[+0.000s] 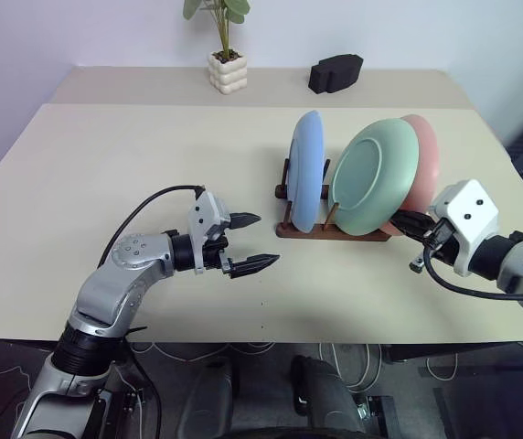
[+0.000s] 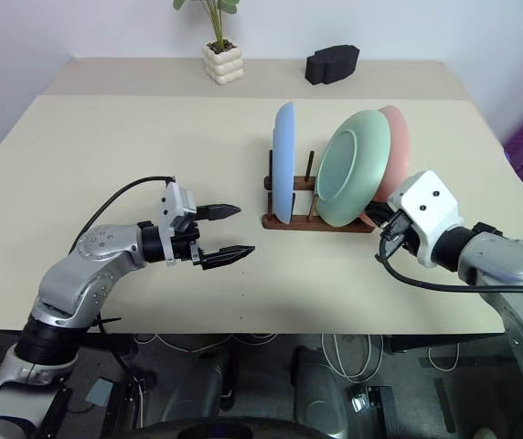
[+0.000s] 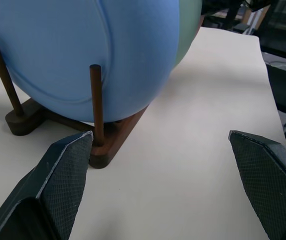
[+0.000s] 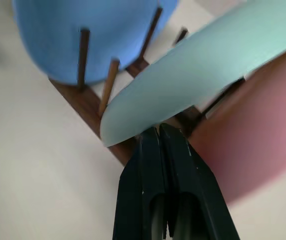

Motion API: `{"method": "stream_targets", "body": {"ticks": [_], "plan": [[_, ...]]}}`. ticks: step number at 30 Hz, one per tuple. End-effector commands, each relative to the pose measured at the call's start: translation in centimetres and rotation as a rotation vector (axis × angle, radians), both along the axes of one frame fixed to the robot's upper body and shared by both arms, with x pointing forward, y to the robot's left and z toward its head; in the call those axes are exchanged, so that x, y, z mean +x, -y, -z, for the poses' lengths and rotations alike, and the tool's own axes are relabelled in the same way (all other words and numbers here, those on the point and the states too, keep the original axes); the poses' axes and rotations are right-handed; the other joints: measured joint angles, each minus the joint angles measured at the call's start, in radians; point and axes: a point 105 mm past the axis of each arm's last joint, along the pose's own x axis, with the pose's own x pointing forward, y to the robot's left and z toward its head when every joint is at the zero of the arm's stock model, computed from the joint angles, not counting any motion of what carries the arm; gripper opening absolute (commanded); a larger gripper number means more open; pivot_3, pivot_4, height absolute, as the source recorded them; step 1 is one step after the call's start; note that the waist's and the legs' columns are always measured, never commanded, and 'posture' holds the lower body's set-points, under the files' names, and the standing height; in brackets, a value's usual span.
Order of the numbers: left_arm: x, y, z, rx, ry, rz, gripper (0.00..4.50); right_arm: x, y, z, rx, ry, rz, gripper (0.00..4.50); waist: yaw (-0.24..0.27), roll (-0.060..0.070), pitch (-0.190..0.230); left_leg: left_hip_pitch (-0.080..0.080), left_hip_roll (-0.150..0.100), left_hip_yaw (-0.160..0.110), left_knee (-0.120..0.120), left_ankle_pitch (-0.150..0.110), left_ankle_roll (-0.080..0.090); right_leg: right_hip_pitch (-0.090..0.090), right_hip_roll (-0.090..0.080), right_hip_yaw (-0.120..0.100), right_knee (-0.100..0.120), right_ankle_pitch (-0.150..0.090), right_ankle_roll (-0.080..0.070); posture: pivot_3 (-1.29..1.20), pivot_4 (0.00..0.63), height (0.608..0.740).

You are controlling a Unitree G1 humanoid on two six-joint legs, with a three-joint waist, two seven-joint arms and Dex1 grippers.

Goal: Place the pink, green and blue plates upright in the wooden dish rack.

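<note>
Beige table (image 1: 106, 183), wooden dish rack (image 1: 335, 233) lying left-right, plates upright

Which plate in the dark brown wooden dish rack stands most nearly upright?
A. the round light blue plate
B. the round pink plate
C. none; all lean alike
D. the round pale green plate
A: the round light blue plate stands edge-on between the pegs of the dark brown wooden dish rack, while the round pale green plate and the round pink plate lean.

the pink plate (image 1: 423, 160) sits mostly hidden behind the green plate (image 1: 371, 178) — its contact with the rack (image 1: 335, 230) unclear.
</note>
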Motion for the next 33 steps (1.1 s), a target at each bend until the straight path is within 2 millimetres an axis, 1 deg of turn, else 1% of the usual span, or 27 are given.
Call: {"method": "stream_targets", "body": {"ticks": [1, 9, 13, 17, 20, 23, 24, 25, 26, 27, 29, 30, 31, 32, 33], "plan": [[-0.3, -0.1, -1.1, -0.01, 0.048, 0.003, 4.5, -0.3, -1.2, -1.1, 0.005, 0.055, -0.06, 0.02, 0.0, 0.0, 0.0, 0.0, 0.0, 0.0, 0.0, 0.0, 0.0, 0.0, 0.0, 0.0, 0.0, 0.0, 0.0, 0.0, 0.15, 0.74], [-0.4, -0.1, -1.0, -0.01, 0.045, 0.001, 4.5, -0.6, -2.2, -1.3, 0.017, 0.069, -0.107, 0.02, 0.0, 0.0, 0.0, 0.0, 0.0, 0.0, 0.0, 0.0, 0.0, 0.0, 0.0, 0.0, 0.0, 0.0, 0.0, 0.0, 0.15, 0.74], [-0.4, -0.1, -1.0, -0.01, 0.043, 0.002, 4.5, -0.8, -2.0, -1.6, 0.009, 0.083, -0.104, 0.02, 0.0, 0.0, 0.0, 0.0, 0.0, 0.0, 0.0, 0.0, 0.0, 0.0, 0.0, 0.0, 0.0, 0.0, 0.0, 0.0, 0.15, 0.74], [-0.4, 0.0, -1.0, -0.011, 0.042, 0.004, 4.5, -1.1, -1.1, -2.9, -0.064, 0.137, -0.098, 0.02, 0.001, 0.0, 0.0, 0.0, 0.0, 0.0, 0.0, 0.0, 0.0, 0.0, 0.0, 0.0, 0.0, 0.0, 0.0, 0.0, 0.15, 0.74], [-0.4, 0.1, -1.0, -0.012, 0.041, 0.005, 4.5, -1.6, -0.5, -4.6, -0.091, 0.181, -0.103, 0.02, 0.001, 0.0, 0.0, 0.0, 0.0, 0.0, 0.0, 0.0, 0.0, 0.0, 0.0, 0.0, 0.0, 0.0, 0.0, 0.0, 0.15, 0.74], [-0.4, 0.1, -0.9, -0.012, 0.04, 0.005, 4.5, -1.7, 0.8, -6.8, -0.1, 0.248, -0.068, 0.02, 0.001, 0.0, 0.0, 0.0, 0.0, 0.0, 0.0, 0.0, 0.0, 0.0, 0.0, 0.0, 0.0, 0.0, 0.0, 0.0, 0.15, 0.74], [-0.3, 0.1, -0.9, -0.013, 0.043, 0.0, 4.5, -1.5, 1.9, -8.1, -0.073, 0.294, -0.021, 0.02, 0.0, 0.0, 0.0, 0.0, 0.0, 0.001, 0.0, 0.0, 0.0, 0.0, 0.0, 0.0, 0.0, 0.0, 0.0, 0.0, 0.15, 0.74], [0.0, 0.0, -0.9, -0.013, 0.056, -0.014, 4.5, -1.4, 3.5, -9.5, -0.034, 0.351, 0.043, 0.02, 0.0, 0.0, 0.0, 0.0, 0.0, 0.001, 0.001, 0.0, 0.0, 0.0, 0.0, 0.0, 0.0, 0.0, 0.0, 0.0, 0.15, 0.74], [0.2, -0.1, -0.9, -0.014, 0.065, -0.025, 4.5, -1.4, 4.6, -10.4, -0.004, 0.39, 0.087, 0.02, 0.0, 0.0, 0.0, 0.0, 0.0, 0.001, 0.001, 0.0, 0.0, 0.0, 0.0, 0.001, 0.0, 0.0, 0.0, 0.0, 0.15, 0.74], [0.5, -0.4, -0.9, -0.015, 0.069, -0.044, 4.5, -1.6, 5.8, -10.9, 0.062, 0.415, 0.118, 0.02, 0.001, 0.0, 0.0, 0.0, 0.0, 0.001, 0.001, 0.0, 0.0, 0.0, 0.0, 0.001, 0.0, 0.0, 0.0, 0.0, 0.15, 0.74], [1.0, -0.8, -0.9, -0.014, 0.074, -0.074, 4.5, -2.0, 7.2, -11.0, 0.135, 0.43, 0.141, 0.02, 0.003, -0.001, -0.001, 0.0, 0.0, 0.001, 0.001, 0.0, 0.0, 0.001, 0.0, 0.001, 0.0, 0.0, 0.0, 0.0, 0.15, 0.74], [1.7, -1.5, -0.8, -0.008, 0.079, -0.112, 4.5, -2.4, 8.5, -10.5, 0.206, 0.426, 0.171, 0.02, 0.003, -0.001, -0.001, 0.0, 0.0, 0.001, 0.001, 0.0, 0.0, 0.001, 0.0, 0.001, 0.0, 0.0, 0.0, 0.0, 0.15, 0.74], [2.1, -2.0, -0.7, -0.004, 0.083, -0.138, 4.5, -2.6, 9.5, -10.1, 0.251, 0.423, 0.192, 0.02, 0.003, -0.001, -0.001, 0.0, 0.0, 0.001, 0.001, 0.0, 0.001, 0.001, 0.0, 0.001, 0.0, 0.0, 0.0, 0.0, 0.15, 0.74], [2.5, -2.6, -0.6, 0.001, 0.086, -0.163, 4.5, -2.9, 10.3, -9.2, 0.287, 0.403, 0.206, 0.02, 0.002, -0.001, -0.001, 0.0, 0.0, 0.001, 0.001, 0.0, 0.001, 0.001, 0.0, 0.001, 0.0, 0.0, 0.0, 0.0, 0.15, 0.74], [2.9, -3.6, -0.3, 0.014, 0.083, -0.194, 4.5, -3.2, 10.7, -7.4, 0.323, 0.346, 0.213, 0.02, 0.002, -0.001, -0.001, 0.0, 0.0, 0.002, 0.001, 0.0, 0.001, 0.001, 0.0, 0.001, 0.0, 0.0, 0.0, 0.0, 0.15, 0.74]]}}
